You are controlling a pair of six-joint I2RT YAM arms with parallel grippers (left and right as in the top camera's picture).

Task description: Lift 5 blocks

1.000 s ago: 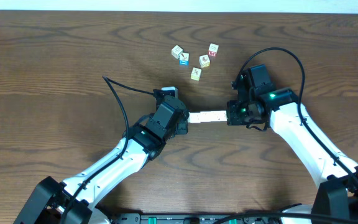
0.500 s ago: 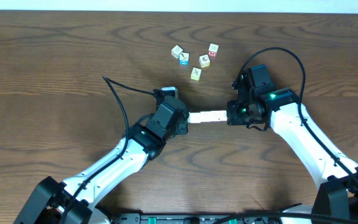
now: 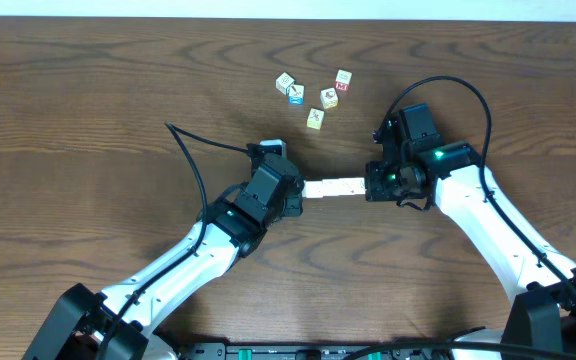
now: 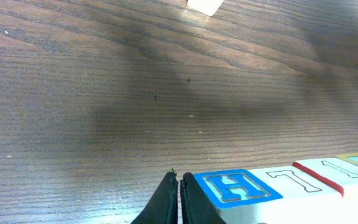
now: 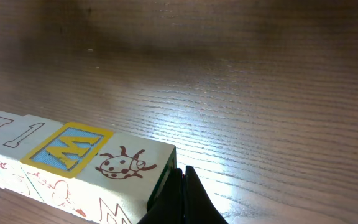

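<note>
The blocks [image 3: 333, 186] form a single straight row of five, set end to end, near the middle of the tabletop [image 3: 88, 100]. The row runs left to right and spans the gap between the two grippers.

In the right wrist view the upper faces of the blocks [image 5: 73, 155] read, from the near end outward: a red ladybird, a yellow M on blue in a yellow frame, a 1, a 7, and a blue edge at the frame border. In the left wrist view the near block [image 4: 291, 183] shows a blue H, followed by the 7 and the 1 with a red edge.

The left gripper [image 3: 296, 192] meets the left end of the row. Its fingers are together with no gap between them [image 4: 179, 199], and the H block sits just beside the fingertips. The right gripper [image 3: 370, 184] meets the right end. Its fingers are also pressed together [image 5: 180, 190], against the ladybird block. Neither gripper encloses a block; the row is clamped end-on between the two.

In both wrist views the row appears raised off the wood, with a dark shadow band lying apart from it.

A group of loose cubes [image 3: 315, 119] lies well apart, toward the far edge. A black cable [image 3: 193, 150] loops from the left arm.
</note>
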